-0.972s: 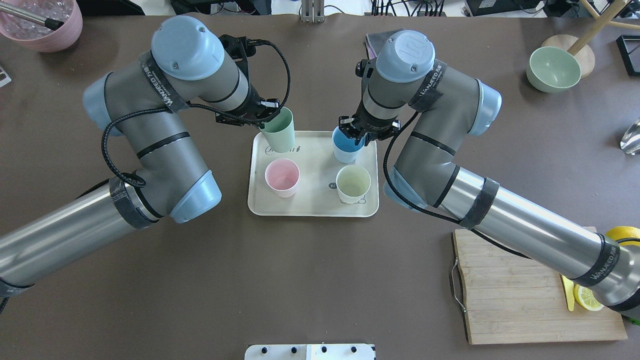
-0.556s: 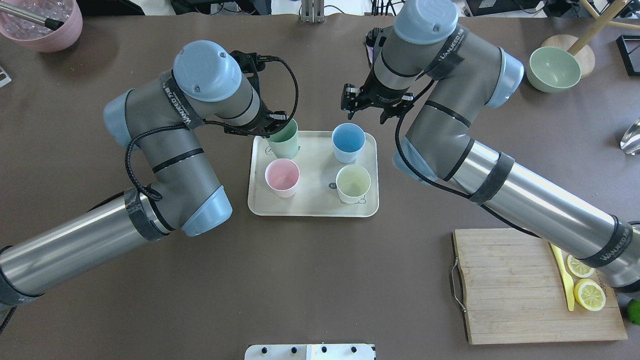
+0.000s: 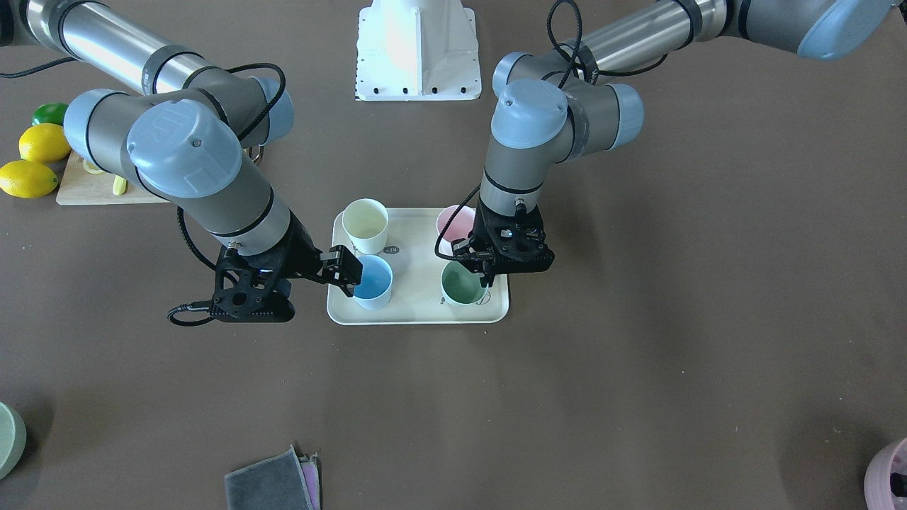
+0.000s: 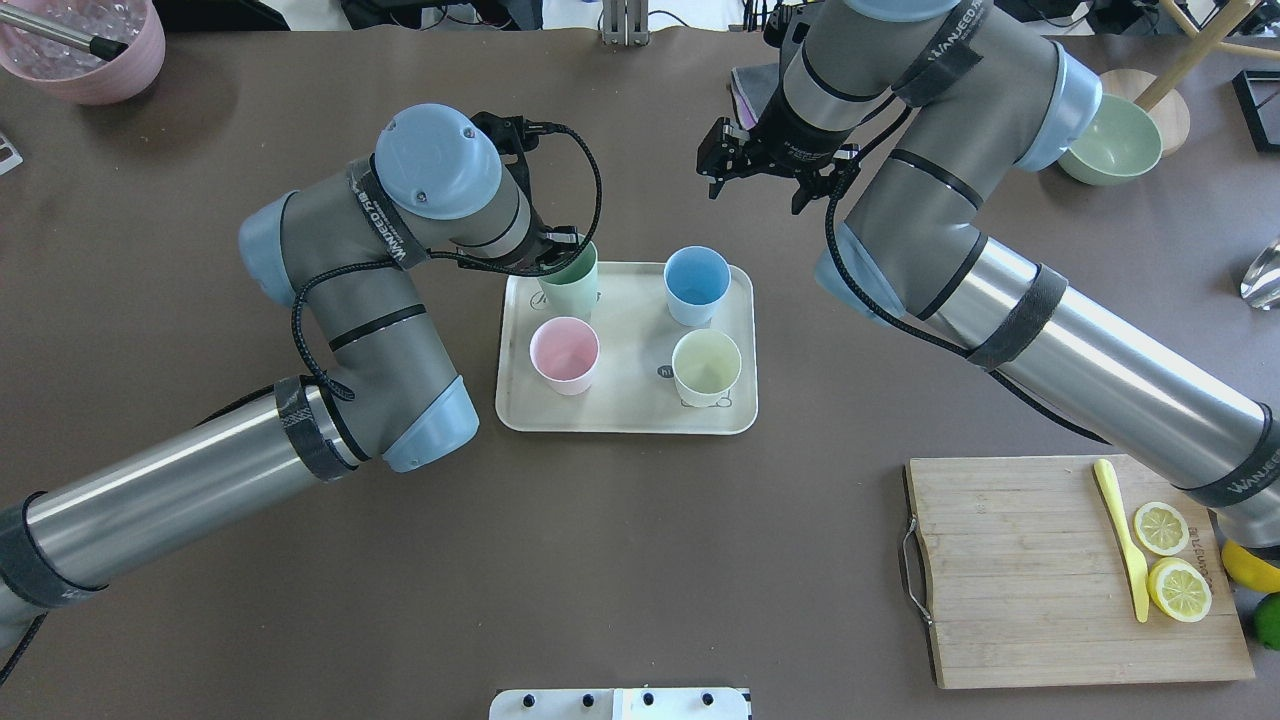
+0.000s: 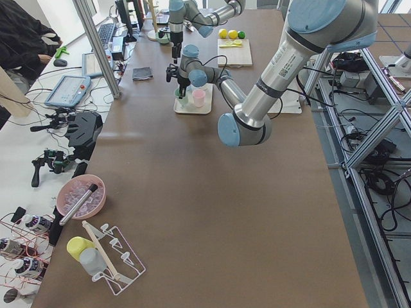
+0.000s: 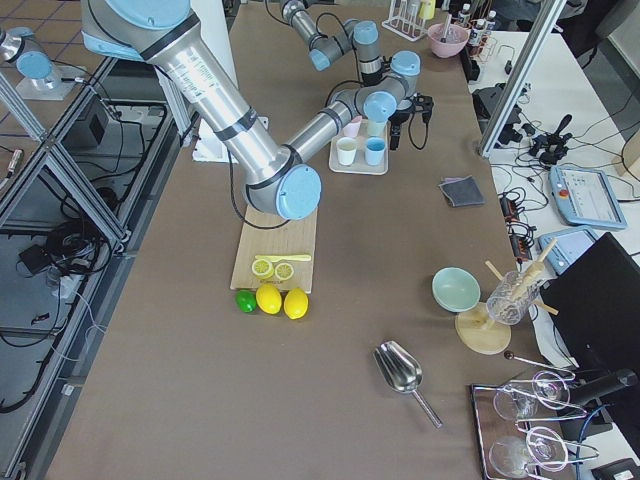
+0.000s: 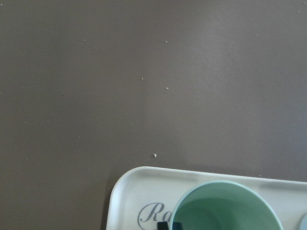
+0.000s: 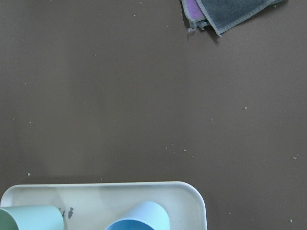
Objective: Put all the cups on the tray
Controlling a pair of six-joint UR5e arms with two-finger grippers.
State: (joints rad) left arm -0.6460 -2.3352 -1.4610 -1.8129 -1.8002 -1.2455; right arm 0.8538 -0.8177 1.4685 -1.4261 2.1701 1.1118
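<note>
The cream tray (image 4: 625, 410) holds the pink cup (image 4: 565, 352), the pale yellow cup (image 4: 706, 366) and the blue cup (image 4: 697, 283), all upright. The mint green cup (image 4: 572, 285) is at the tray's far left corner, and my left gripper (image 4: 562, 254) is shut on its rim. In the front view the left gripper (image 3: 484, 271) sits over this cup (image 3: 460, 285). I cannot tell whether the cup rests on the tray. My right gripper (image 4: 765, 178) is open and empty, raised beyond the tray's far edge and apart from the blue cup.
A wooden cutting board (image 4: 1020, 570) with lemon slices and a yellow knife lies at the near right. A pale green bowl (image 4: 1110, 140) stands far right and a pink pot (image 4: 85, 50) far left. Folded cloths (image 3: 273, 482) lie beyond the tray.
My right gripper let go of the blue cup, then rose and drew away past the tray's far edge. My left gripper brought the mint green cup lower over the tray's corner.
</note>
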